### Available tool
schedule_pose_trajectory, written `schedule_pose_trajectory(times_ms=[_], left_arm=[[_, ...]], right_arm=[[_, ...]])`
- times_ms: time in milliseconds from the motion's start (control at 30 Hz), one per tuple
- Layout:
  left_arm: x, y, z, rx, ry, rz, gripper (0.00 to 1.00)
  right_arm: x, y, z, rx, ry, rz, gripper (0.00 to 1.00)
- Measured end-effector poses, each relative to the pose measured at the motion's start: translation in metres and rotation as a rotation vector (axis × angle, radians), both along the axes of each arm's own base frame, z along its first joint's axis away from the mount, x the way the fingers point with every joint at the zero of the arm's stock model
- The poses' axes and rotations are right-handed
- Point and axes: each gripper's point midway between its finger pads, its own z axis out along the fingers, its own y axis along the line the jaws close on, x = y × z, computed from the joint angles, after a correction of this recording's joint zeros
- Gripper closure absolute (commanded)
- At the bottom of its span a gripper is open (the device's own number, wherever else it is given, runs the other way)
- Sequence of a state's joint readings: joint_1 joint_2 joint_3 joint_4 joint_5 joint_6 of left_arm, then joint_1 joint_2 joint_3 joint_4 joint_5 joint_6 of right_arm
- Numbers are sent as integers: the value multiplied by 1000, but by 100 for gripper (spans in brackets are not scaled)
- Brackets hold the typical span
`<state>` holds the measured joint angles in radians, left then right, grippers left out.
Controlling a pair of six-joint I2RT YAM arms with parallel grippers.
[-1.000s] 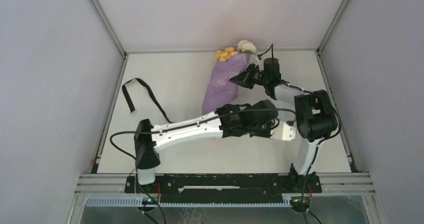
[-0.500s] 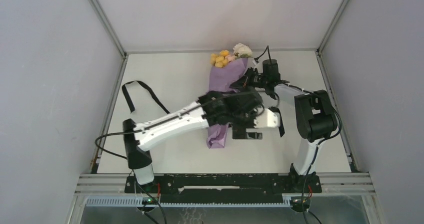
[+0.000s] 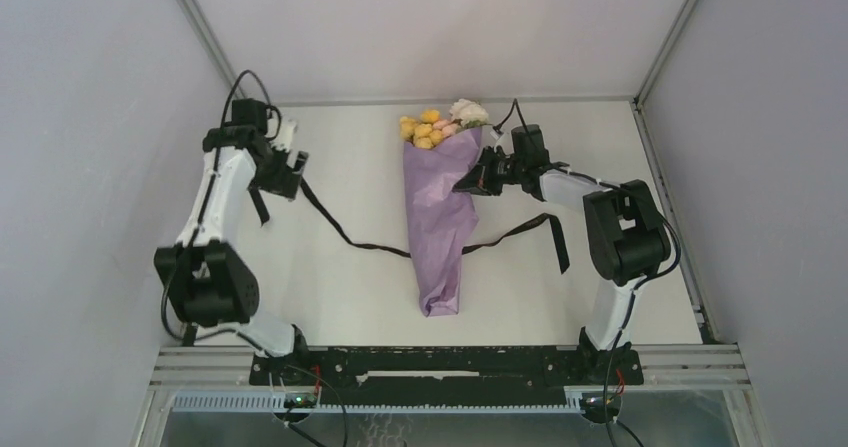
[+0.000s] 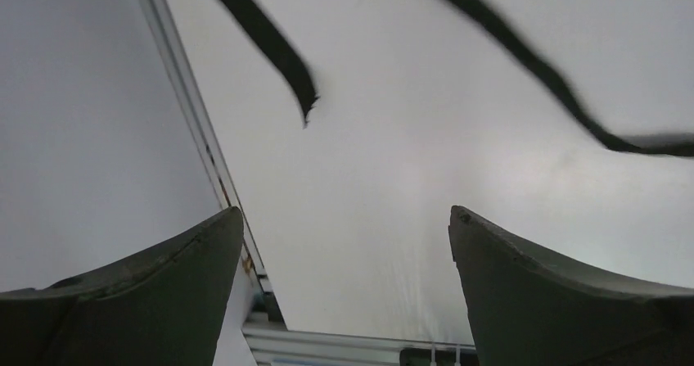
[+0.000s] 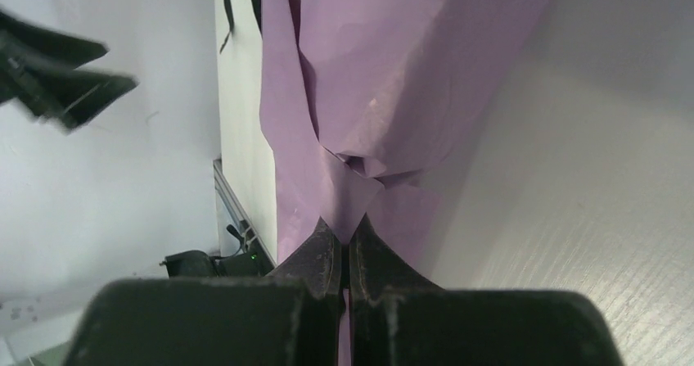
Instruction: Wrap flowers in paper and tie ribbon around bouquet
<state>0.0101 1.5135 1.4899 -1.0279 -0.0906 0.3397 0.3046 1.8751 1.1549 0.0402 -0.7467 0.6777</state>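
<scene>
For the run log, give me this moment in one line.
bouquet wrapped | ribbon beneath, untied | left hand open, empty | right hand pinching bouquet

no text or label seems readable anywhere here.

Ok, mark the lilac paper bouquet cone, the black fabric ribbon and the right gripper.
lilac paper bouquet cone (image 3: 440, 217), top view, mid-wrap.
black fabric ribbon (image 3: 380, 249), top view, left stretch.
right gripper (image 3: 462, 183), top view, fingertips.

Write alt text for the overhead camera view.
A lilac paper bouquet lies on a white table, yellow, pink and white flowers at its far end, with a black ribbon running under it. The right gripper pinches the bouquet's edge; the left gripper hangs open near the ribbon's left end.
</scene>
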Motion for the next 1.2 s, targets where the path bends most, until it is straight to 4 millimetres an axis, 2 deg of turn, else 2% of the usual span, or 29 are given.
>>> schedule_pose_trajectory(times_ms=[67,133,233,300,400,533,600,667,733,900,1067,1133,1200], left_arm=[[2,48,-38,18,105,136,0],[3,82,-73,17,192,224,0],[-6,120,-124,0,324,320,0],[-5,136,-139,4,369,347,0],[27,156,-138,31,332,342,3],[95,181,-112,97,176,293,16],[123,191,-103,131,119,256,19],[137,196,-104,159,102,213,22],[143,198,-115,183,123,152,23],[142,186,-152,194,233,-27,25],[145,178,-164,213,274,-129,38],[147,177,-166,222,283,-149,47],[155,178,-166,230,272,-159,69]], right_arm=[[-3,2,-3,-13,1,10,100],[-7,4,-6,-27,2,21,100],[-12,5,-11,-52,9,32,100],[-14,5,-14,-65,12,38,100],[-18,5,-19,-89,19,44,100],[-21,3,-24,-116,22,47,100],[-21,2,-25,-124,23,47,100],[-22,1,-27,-135,25,46,100],[-22,-1,-29,-144,30,43,100],[-23,-3,-32,-158,37,38,100],[-23,-5,-34,-170,43,30,100],[-23,-5,-34,-174,45,27,100],[-23,-5,-32,-174,41,25,100]])
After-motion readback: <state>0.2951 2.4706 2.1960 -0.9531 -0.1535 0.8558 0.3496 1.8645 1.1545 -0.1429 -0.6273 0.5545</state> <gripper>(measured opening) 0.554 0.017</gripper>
